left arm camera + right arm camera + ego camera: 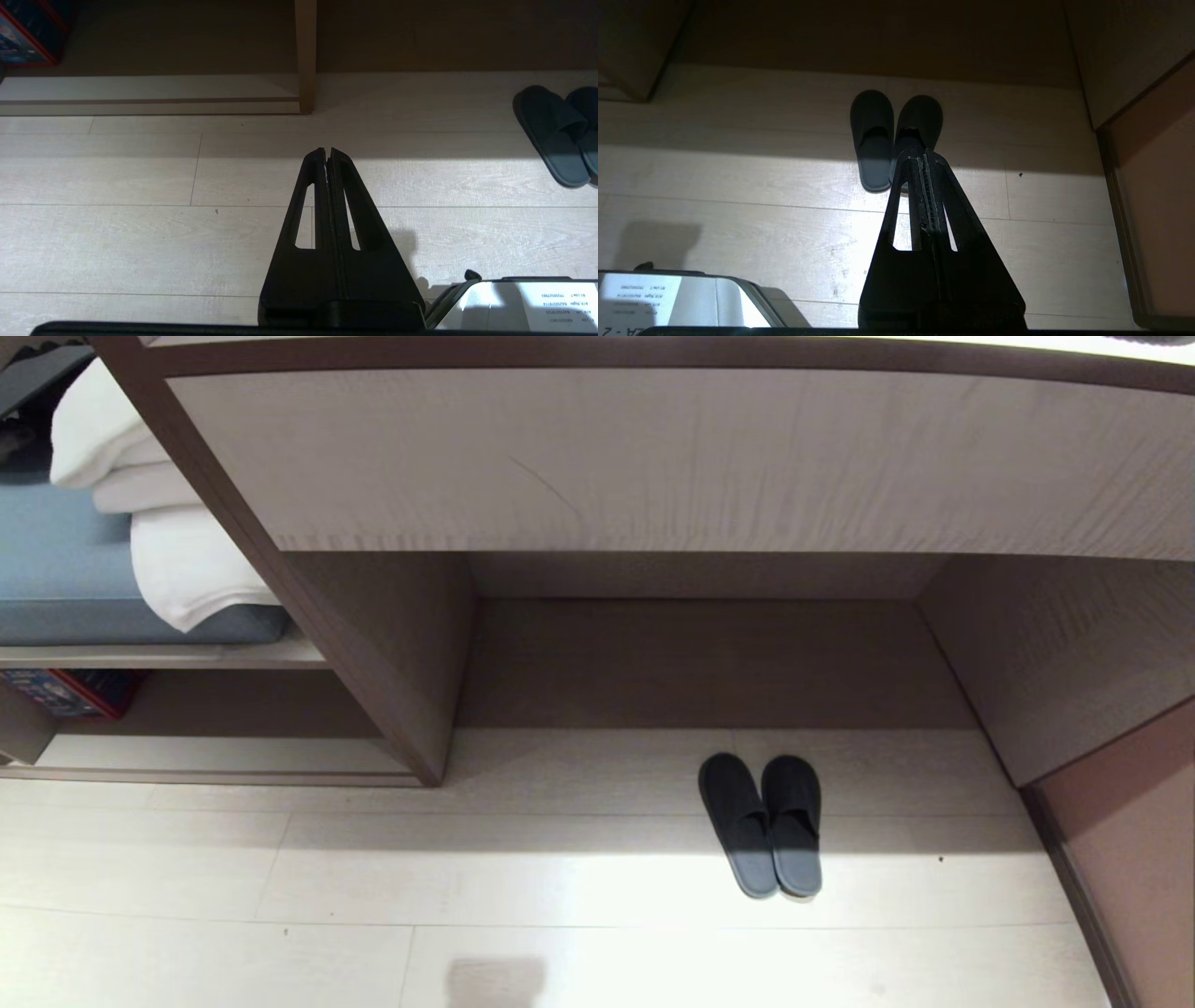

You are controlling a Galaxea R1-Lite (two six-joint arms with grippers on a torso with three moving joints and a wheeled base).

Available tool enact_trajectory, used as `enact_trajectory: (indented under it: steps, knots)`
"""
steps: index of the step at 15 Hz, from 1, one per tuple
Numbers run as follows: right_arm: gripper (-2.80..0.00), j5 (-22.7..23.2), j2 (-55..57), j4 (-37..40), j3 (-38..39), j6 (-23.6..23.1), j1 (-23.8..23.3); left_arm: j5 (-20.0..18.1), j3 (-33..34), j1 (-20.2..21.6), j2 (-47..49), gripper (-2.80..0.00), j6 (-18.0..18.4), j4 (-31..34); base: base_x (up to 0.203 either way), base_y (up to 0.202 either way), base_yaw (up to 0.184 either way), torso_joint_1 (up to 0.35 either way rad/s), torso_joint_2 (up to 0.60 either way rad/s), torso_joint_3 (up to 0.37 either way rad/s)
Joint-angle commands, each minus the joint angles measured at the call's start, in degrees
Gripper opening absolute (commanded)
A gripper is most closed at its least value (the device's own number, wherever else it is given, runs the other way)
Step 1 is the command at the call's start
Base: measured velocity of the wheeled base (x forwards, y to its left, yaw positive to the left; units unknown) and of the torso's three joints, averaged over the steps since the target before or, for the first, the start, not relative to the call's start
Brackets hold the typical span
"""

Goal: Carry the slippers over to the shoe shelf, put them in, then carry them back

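The pair of dark blue-grey soft fabric slippers (894, 135) lies side by side ahead of the right gripper (920, 151) — pinched closed, empty, as is the left gripper (325, 151) — likely lined up for pickup.

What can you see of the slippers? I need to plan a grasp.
The slippers are a dark, soft-looking fabric pair with rounded closed toes and paler blue-grey insoles. They lie flat on the pale floor, side by side and touching, toes towards the wide recess under the desk, heels in the light. Nothing else touches them.
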Motion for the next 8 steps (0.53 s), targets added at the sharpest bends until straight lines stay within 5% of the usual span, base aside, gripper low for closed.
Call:
enact_trajectory:
  steps: [1, 8]
  knots:
    - [-2.80, 0.0, 0.1, 0.0, 0.1, 0.0, 0.0, 0.0, 0.0, 0.0, 0.0, -2.80, 0.0, 0.0, 0.000, 0.000, 0.000, 0.002, 0.00, 0.198]
    - [-2.80, 0.0, 0.1, 0.0, 0.1, 0.0, 0.0, 0.0, 0.0, 0.0, 0.0, -2.80, 0.0, 0.0, 0.000, 0.000, 0.000, 0.003, 0.00, 0.200]
